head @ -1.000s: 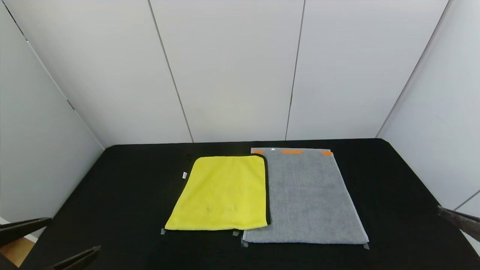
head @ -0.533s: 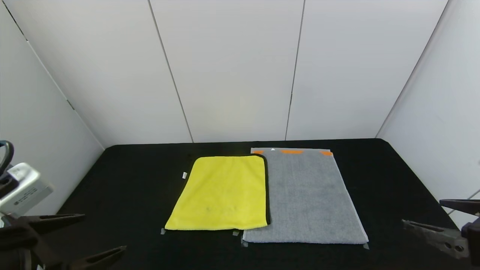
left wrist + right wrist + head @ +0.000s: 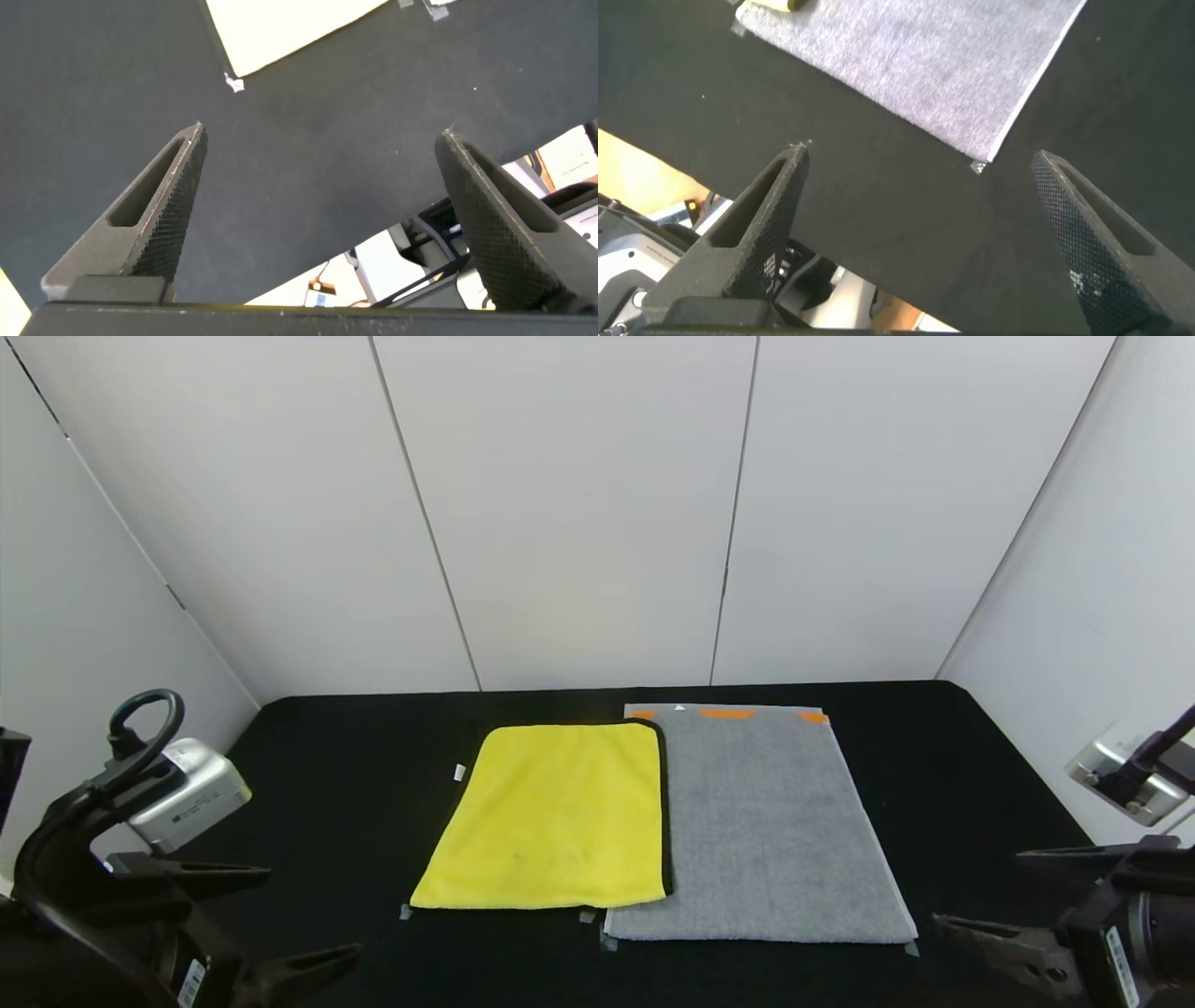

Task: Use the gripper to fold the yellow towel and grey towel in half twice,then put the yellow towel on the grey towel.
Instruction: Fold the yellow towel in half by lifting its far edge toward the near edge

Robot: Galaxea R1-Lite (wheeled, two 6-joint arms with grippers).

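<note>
The yellow towel [image 3: 553, 818] lies flat and unfolded on the black table [image 3: 336, 775], left of centre. Its corner shows in the left wrist view [image 3: 280, 28]. The grey towel [image 3: 761, 826] lies flat beside it on the right, touching it, with the orange band [image 3: 726, 714] at the far end. Its near corner shows in the right wrist view [image 3: 915, 56]. My left gripper [image 3: 303, 919] is open and empty over the table's front left, left of the yellow towel. My right gripper [image 3: 980, 891] is open and empty at the front right, right of the grey towel.
White panel walls [image 3: 579, 504] close the table in at the back and both sides. Small tape marks [image 3: 588, 916] sit at the towels' near corners. A small white tag [image 3: 459, 772] lies at the yellow towel's left edge. The table's front edge [image 3: 374, 252] lies under both grippers.
Both arms have come down and inward into view, from only fingertips at the lower corners to whole grippers over the table's front corners. The towels have not moved.
</note>
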